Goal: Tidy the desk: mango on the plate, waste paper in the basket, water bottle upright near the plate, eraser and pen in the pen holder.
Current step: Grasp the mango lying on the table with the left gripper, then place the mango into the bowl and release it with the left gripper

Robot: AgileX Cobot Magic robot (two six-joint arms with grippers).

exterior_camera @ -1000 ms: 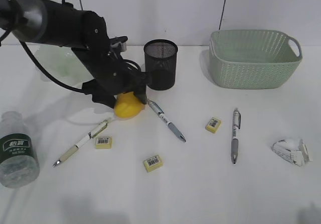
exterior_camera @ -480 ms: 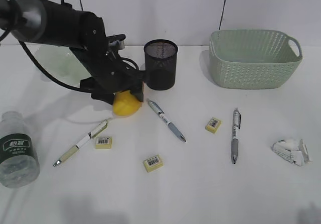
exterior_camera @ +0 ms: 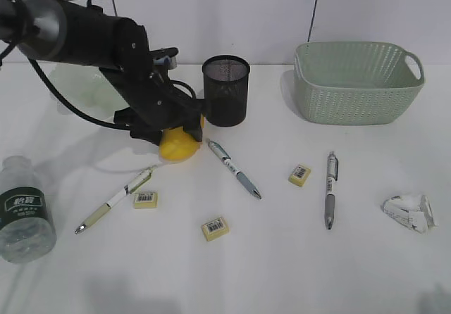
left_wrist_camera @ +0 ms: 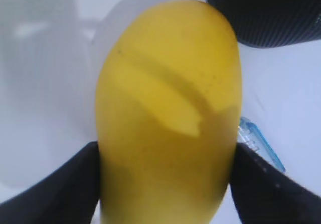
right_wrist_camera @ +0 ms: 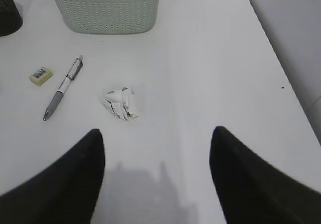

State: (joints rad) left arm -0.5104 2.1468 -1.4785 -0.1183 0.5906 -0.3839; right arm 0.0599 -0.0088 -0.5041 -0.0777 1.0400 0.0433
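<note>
Two arms on the rig; only the left arm [exterior_camera: 91,36] shows in the exterior view, reaching from upper left down and rightward, wrist bent low over the desk [exterior_camera: 282,258]. Left gripper [left_wrist_camera: 165,184] stands wide, one dark finger [left_wrist_camera: 60,189] pressed against each flank of the mango [exterior_camera: 180,145]; whether the fruit is lifted off the desk, cannot tell. Mango sits just left of the pen holder [exterior_camera: 226,90], in front of the plate [exterior_camera: 84,89]; in the left wrist view its long axis runs straight away from the fingers.

Right gripper [right_wrist_camera: 156,174] hangs above bare desk at the right, jaws well apart, holding nothing.

Basket [exterior_camera: 358,82] at back right, upright. Water bottle [exterior_camera: 22,212] at front left, upright. Waste paper [exterior_camera: 409,212] near the right edge. Three pens: one [exterior_camera: 115,200] slanting left of centre, one [exterior_camera: 234,168] diagonal beside the mango, one [exterior_camera: 330,189] almost front-to-back. Three erasers: [exterior_camera: 145,199], [exterior_camera: 215,228], [exterior_camera: 299,174], all flat, apart from one another.
</note>
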